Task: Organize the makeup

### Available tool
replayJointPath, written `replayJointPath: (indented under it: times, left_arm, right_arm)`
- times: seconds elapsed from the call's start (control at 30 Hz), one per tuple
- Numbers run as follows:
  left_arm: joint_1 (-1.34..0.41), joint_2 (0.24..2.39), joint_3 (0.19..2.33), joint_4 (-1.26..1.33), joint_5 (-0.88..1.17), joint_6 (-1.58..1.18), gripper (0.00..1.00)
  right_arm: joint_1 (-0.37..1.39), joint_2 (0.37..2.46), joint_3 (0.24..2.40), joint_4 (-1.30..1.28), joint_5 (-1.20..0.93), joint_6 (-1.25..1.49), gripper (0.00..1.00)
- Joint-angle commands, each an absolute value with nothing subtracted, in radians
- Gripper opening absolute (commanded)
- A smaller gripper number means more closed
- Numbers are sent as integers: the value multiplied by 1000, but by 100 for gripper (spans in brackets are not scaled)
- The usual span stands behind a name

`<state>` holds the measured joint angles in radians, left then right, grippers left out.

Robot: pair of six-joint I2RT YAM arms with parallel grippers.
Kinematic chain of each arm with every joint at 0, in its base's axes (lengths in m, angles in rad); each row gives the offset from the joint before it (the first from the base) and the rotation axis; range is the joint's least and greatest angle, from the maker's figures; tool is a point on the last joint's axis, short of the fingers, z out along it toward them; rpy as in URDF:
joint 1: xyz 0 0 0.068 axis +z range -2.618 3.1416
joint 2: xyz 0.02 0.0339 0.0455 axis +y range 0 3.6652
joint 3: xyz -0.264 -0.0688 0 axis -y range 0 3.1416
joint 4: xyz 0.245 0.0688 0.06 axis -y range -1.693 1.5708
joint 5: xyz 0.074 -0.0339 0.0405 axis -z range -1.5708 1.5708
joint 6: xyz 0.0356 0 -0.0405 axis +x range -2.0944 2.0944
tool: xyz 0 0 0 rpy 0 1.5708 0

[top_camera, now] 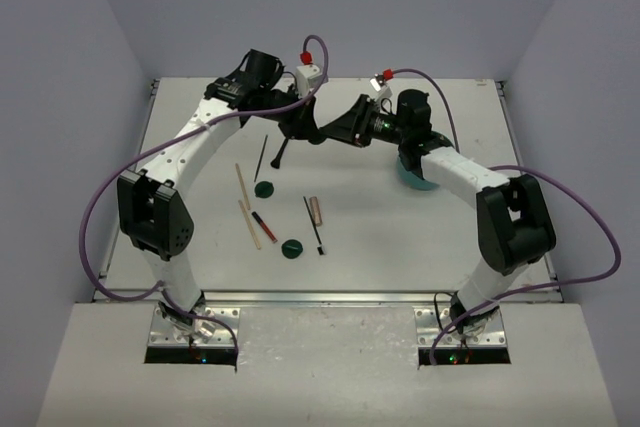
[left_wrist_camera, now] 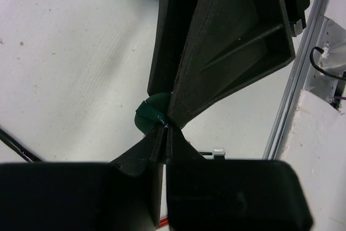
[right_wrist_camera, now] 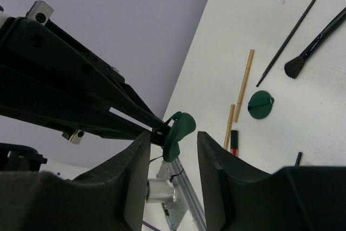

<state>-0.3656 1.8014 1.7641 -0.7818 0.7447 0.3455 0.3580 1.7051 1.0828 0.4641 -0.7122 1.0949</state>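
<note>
nearest us on the white table (top_camera: 400, 257) we see a dark green disc (top_camera: 292, 247) lying flat, with a thin black brush (top_camera: 314, 225) just to its right. left of that disc lies a red-black pencil (top_camera: 264, 225), close beside a short wooden stick (top_camera: 250, 225). a beige tube (top_camera: 316, 209) lies alongside the upper part of the thin black brush; we cannot tell whether the two touch.

a little farther back another wooden stick (top_camera: 241, 185) lies at a slant, and a second dark green disc (top_camera: 264, 189) sits near it on the right. at about the same depth, over on the right, a teal container (top_camera: 408, 179) rests on the table, mostly hidden under the right arm. behind the second disc we see a slim black brush (top_camera: 261, 159) and a fuller black brush (top_camera: 282, 152) with a dark bristle head, side by side but apart.

above those brushes, in the air, the two grippers meet tip to tip. the left gripper (left_wrist_camera: 165, 128) has its fingers pressed together on the edge of a small dark green piece (right_wrist_camera: 178, 133), held clear of the table. the right gripper (right_wrist_camera: 173, 136) faces it with jaws apart, one finger on each side of that green piece. a gap shows beside one finger, and we cannot tell whether the other pad touches the piece.
</note>
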Motion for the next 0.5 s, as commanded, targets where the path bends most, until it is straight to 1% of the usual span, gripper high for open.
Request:
replayJointPath:
  times: [0.0, 0.03, 0.07, 0.1, 0.13, 0.2, 0.3, 0.33, 0.4, 0.43, 0.47]
  left_arm:
    - [-371, 1742, 1749, -746, 782, 363, 0]
    - [-371, 1743, 1745, -746, 785, 362, 0]
    - [-371, 1742, 1743, -746, 788, 362, 0]
    - [-371, 1741, 1743, -747, 790, 363, 0]
    - [-371, 1741, 1743, -745, 790, 361, 0]
    - [-371, 1741, 1744, -743, 787, 360, 0]
    - [-371, 1743, 1744, -746, 785, 360, 0]
    - [-371, 1744, 1748, -747, 779, 356, 9]
    - [-371, 1753, 1765, -747, 755, 333, 56]
    - [-370, 1757, 1777, -746, 737, 328, 84]
    - [-370, 1760, 1784, -746, 727, 322, 100]
  right_arm:
    - [368, 1720, 1100, 547, -714, 1112, 36]
    - [369, 1722, 1101, 551, -713, 1113, 35]
    - [370, 1724, 1100, 557, -712, 1115, 30]
    - [371, 1729, 1101, 558, -712, 1118, 20]
    - [372, 1733, 1101, 558, -712, 1120, 16]
    - [373, 1735, 1096, 561, -708, 1120, 2]
    - [373, 1724, 1090, 557, -703, 1103, 0]
    - [372, 1711, 1092, 537, -695, 1081, 0]
    - [365, 1675, 1109, 461, -656, 1014, 0]
    - [356, 1646, 1130, 380, -623, 947, 0]
    - [351, 1631, 1143, 300, -605, 909, 0]
